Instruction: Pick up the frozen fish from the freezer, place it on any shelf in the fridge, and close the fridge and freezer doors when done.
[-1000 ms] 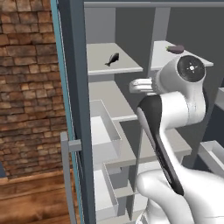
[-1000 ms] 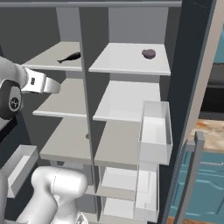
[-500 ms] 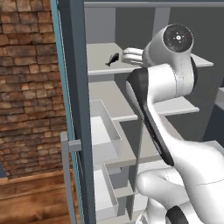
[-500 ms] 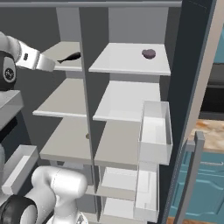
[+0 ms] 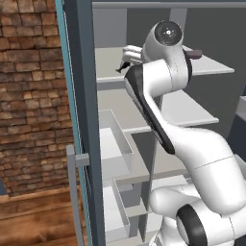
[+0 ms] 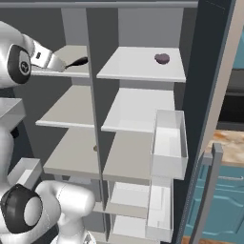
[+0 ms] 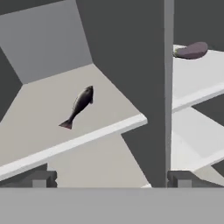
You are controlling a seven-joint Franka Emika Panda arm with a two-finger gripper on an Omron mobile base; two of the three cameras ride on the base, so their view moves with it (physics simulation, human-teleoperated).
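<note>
A robot arm reaches toward the freezer's top shelf (image 7: 52, 105), where the frozen fish (image 7: 78, 106) lies near the middle, tail toward the front edge. The claw (image 7: 109, 178) hangs spread wide and empty, just short of that edge. The pickup step is in hand; next the claw likely must advance over the fish and close on its slim body.
</note>
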